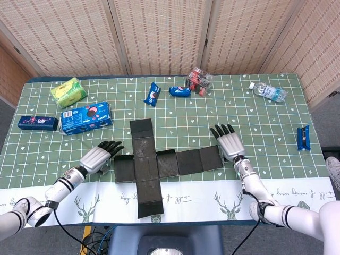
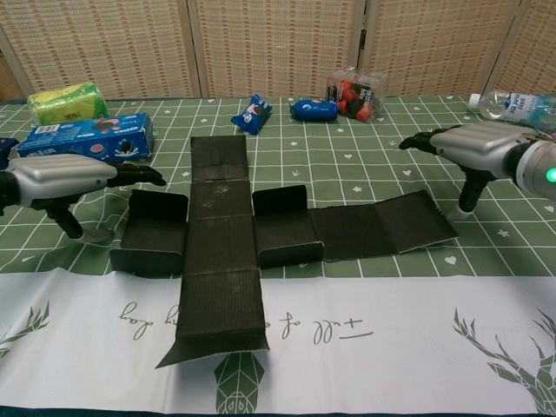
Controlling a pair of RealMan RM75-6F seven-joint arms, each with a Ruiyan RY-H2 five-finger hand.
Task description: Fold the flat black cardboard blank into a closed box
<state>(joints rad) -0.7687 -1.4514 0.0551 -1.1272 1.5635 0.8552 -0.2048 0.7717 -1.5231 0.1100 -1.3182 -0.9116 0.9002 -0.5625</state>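
Observation:
The flat black cardboard blank [image 1: 159, 162] [image 2: 228, 248] lies cross-shaped at the table's front middle, its long strip running front to back and its right arm reaching toward my right hand. Small side flaps stand slightly raised on either side of the strip. My left hand [image 1: 98, 156] [image 2: 65, 174] hovers open just left of the blank's left flap, fingers stretched toward it. My right hand [image 1: 228, 142] [image 2: 473, 148] is open too, palm down, just past the right end panel, its thumb pointing down near the table. Neither hand holds anything.
A blue cookie box [image 1: 85, 117], a green pack [image 1: 68, 91] and a dark blue box [image 1: 37, 122] lie at the left. Blue snack packets [image 1: 152, 93], a clear red-filled box [image 1: 199, 81] and a water bottle [image 1: 268, 91] line the back. A white printed cloth strip [image 2: 365, 330] covers the front edge.

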